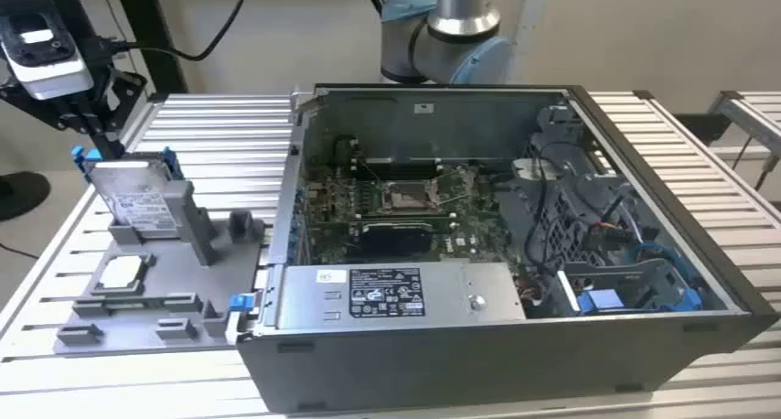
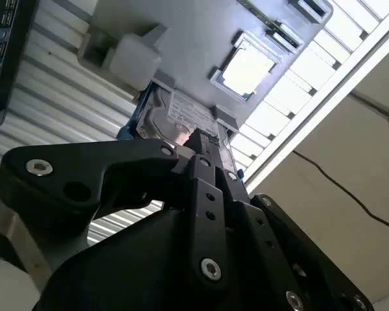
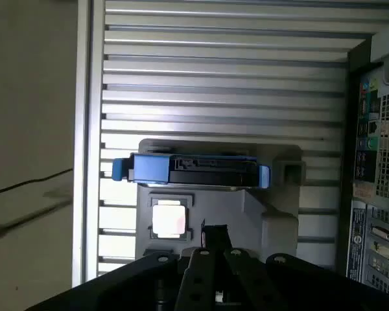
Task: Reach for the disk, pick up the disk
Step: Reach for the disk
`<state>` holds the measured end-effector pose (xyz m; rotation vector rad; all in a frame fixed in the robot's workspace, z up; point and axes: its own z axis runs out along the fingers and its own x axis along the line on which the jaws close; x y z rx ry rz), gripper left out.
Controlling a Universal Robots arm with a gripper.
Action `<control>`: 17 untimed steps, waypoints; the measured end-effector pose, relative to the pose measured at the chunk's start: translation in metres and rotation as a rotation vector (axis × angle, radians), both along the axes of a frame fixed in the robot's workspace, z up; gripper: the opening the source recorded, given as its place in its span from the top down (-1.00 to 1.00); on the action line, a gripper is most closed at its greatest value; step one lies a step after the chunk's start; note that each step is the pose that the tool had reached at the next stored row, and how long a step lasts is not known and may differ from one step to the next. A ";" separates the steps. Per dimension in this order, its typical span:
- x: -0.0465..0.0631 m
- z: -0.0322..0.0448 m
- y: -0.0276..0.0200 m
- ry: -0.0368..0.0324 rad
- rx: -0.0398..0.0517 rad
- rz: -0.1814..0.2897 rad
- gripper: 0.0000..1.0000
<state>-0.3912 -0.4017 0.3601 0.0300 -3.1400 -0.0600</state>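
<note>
The disk [image 1: 132, 196] stands on edge in a slot of a grey holder [image 1: 196, 277] on the slatted table, at the exterior view's left. It is silver-grey with a white label and blue rails at its ends. My black gripper [image 1: 108, 143] hangs just above the disk's upper end, by one blue rail. Its fingers are shut together with nothing between them. In the first wrist view the disk [image 3: 194, 170] shows edge-on beyond the gripper [image 3: 215, 234]. In the second wrist view the gripper [image 2: 201, 146] lies over the labelled face of the disk [image 2: 181, 116].
A small square silver chip [image 1: 123, 273] lies in the holder, in front of the disk. An open computer case [image 1: 488, 355] stands right beside the holder, with a grey metal box [image 1: 384, 295] bearing a sticker inside it. The arm's base [image 1: 458, 35] rises behind the case.
</note>
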 end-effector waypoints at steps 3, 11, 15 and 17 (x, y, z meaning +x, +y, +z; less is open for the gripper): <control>0.000 0.0000 0.0000 0.0000 0.0000 0.000 1.00; 0.000 0.0000 0.0000 0.0000 0.0000 0.000 1.00; 0.000 0.0000 0.0028 0.0001 -0.0001 0.000 1.00; -0.002 0.0000 0.0082 0.0001 -0.0001 0.000 1.00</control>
